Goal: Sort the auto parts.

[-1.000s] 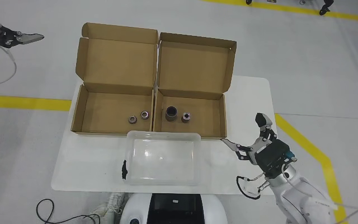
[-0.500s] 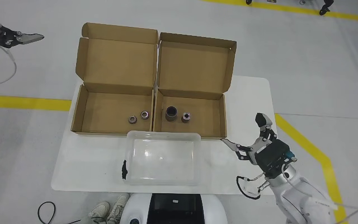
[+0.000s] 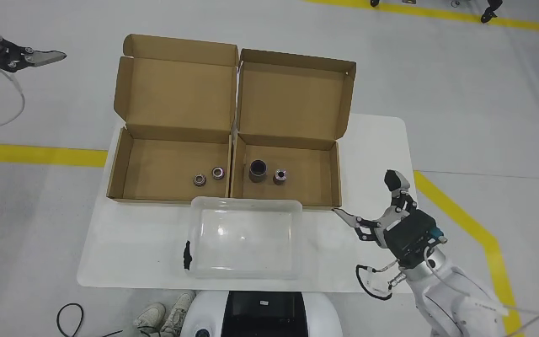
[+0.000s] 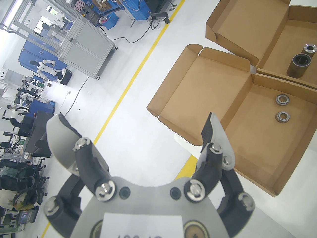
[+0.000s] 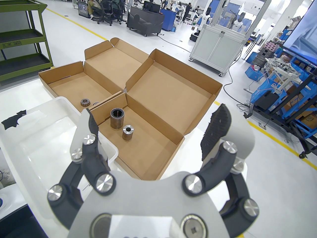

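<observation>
Right tool [image 3: 365, 197] first: it hangs over the near right corner of the white rectangular surface [image 3: 375, 139]. Its two black-padded fingers are spread wide with nothing between them. The arm comes up from the near right edge, wrist angled so the tool faces the boxes. One fingertip sits just beside the near right corner of the right-hand brown cardboard box [image 3: 312, 179].

Over to the left tool [image 4: 135, 118]: it is well off the surface, out above the grey floor beyond the far left side. It is tilted back toward the boxes, fingers also wide apart and empty.

Now the parts. The two boxes stand side by side, touching, lids folded open on the far side. In the left-hand brown cardboard box [image 3: 152, 173], two small silver ring bearings [image 3: 200, 178] [image 3: 217, 172] lie close together near the wall shared with its neighbour. In the right-hand box a dark upright metal cylinder sleeve [image 3: 257, 171] stands just beside a shorter silver bushing with a centre hole [image 3: 280, 176], both toward the left half of that box.

In front of the boxes, on the near side, sits a clear rectangular plastic bin [image 3: 244, 240], its far rim against the box fronts. A small black scrap [image 3: 186, 254] clings to its left end, possibly tape, but I can't say for sure.
</observation>
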